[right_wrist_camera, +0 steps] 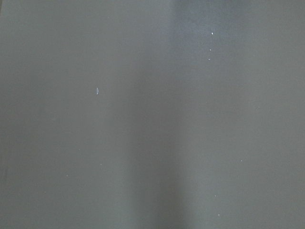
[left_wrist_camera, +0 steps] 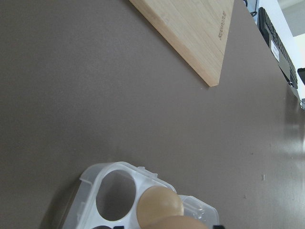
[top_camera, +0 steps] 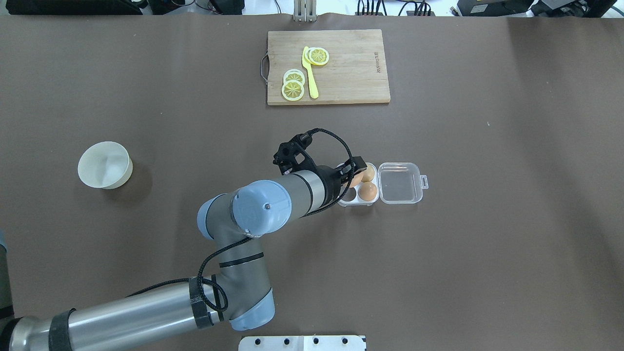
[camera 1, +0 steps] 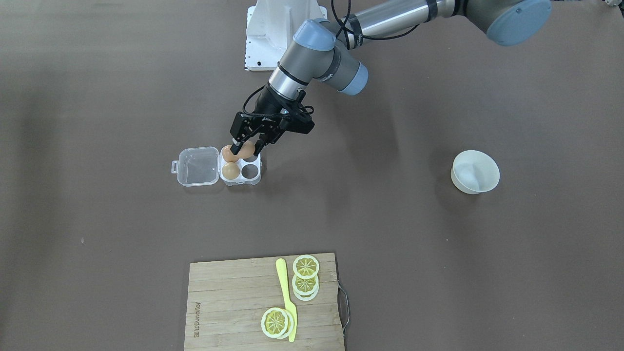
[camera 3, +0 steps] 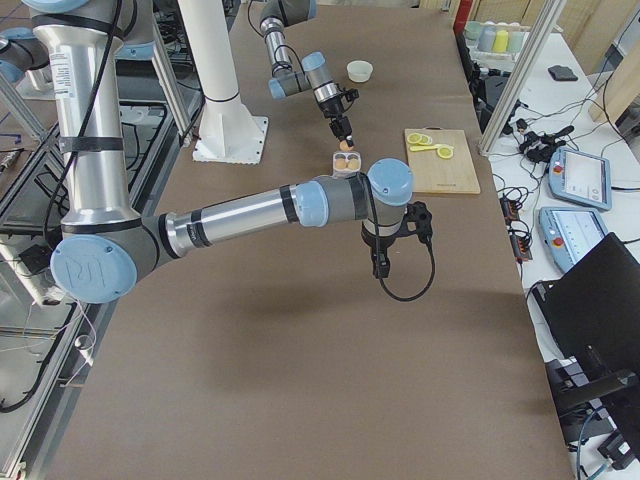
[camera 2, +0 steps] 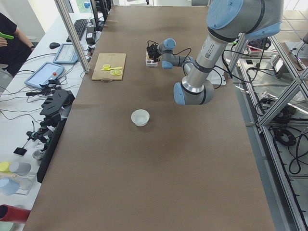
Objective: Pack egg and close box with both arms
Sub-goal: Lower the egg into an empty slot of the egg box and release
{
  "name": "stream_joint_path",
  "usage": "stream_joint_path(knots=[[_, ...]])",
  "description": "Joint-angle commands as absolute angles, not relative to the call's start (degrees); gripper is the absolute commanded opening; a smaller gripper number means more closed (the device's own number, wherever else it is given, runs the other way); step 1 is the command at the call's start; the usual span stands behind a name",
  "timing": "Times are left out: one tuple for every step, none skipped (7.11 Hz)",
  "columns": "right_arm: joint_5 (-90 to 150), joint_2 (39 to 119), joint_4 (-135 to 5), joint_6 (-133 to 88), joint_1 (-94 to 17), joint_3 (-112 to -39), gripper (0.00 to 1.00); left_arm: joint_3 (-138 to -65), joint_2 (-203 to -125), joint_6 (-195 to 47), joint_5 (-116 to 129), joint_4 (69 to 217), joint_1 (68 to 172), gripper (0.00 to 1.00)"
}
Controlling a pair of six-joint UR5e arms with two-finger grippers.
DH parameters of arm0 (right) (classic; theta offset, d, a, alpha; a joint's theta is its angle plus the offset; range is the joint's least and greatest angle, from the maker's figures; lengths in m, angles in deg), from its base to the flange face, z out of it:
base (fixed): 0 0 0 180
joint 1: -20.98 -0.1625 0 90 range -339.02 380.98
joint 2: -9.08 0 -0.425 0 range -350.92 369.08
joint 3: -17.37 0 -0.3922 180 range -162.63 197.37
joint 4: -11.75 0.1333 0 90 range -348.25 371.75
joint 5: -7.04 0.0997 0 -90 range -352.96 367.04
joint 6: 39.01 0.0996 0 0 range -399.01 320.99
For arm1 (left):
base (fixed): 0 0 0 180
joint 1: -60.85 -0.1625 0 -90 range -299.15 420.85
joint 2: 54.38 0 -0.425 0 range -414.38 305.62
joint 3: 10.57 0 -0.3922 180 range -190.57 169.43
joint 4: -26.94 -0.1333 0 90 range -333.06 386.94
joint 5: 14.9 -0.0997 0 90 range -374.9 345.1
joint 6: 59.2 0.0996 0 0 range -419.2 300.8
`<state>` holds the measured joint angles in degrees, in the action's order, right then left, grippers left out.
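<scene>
Left jaws clamped on the egg [camera 1: 247,149], held just above the empty cells [camera 1: 250,170] of the open box [camera 1: 197,166] on the bench [camera 1: 438,268], two eggs [camera 1: 230,170] seated lid-side, cannot tell how the right jaws stand

Brown table [camera 1: 97,219] carrying open clear box [camera 1: 197,166], white bowl [camera 1: 475,171], wooden cutting board [camera 1: 234,292], white robot base [camera 1: 273,34], all sitting well apart.

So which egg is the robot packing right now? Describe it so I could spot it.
Look for the clear box with its lid open, mid-table. Two loose eggs sit in its cells; the egg you want is the one clamped between the black fingers of the left gripper.
</scene>
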<state>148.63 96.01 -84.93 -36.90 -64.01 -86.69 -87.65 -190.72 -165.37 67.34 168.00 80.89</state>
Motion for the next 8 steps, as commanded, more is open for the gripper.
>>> stream_joint_path(knots=[[148.6,96.0,-85.0,-36.9,-64.0,-86.6,1.0,-87.7,-190.7,-165.3,67.4,168.0,80.9,0.98],[148.6,96.1,-85.0,-36.9,-64.0,-86.5,1.0,-87.7,-190.7,-165.3,67.3,167.9,80.9,0.98],[148.6,96.0,-84.9,-36.9,-64.0,-86.6,1.0,-87.7,-190.7,-165.4,67.3,168.0,81.0,0.98],[148.6,96.0,-84.9,-36.9,-64.0,-86.5,1.0,-87.7,-190.7,-165.4,67.3,168.0,81.1,0.98],[148.5,95.9,-85.0,-36.9,-63.9,-86.6,1.0,-87.9,-190.7,-165.4,67.3,168.1,81.1,0.98],[148.6,96.0,-85.0,-36.9,-64.0,-86.6,1.0,-88.1,-190.7,-165.4,67.3,168.1,81.2,0.98],[148.6,95.9,-84.9,-36.9,-63.9,-86.7,1.0,-88.2,-190.7,-165.3,67.3,168.2,81.3,0.98],[148.8,95.9,-84.4,-36.9,-63.9,-86.5,1.0,-88.3,-190.7,-165.4,67.4,168.2,82.1,0.98]])
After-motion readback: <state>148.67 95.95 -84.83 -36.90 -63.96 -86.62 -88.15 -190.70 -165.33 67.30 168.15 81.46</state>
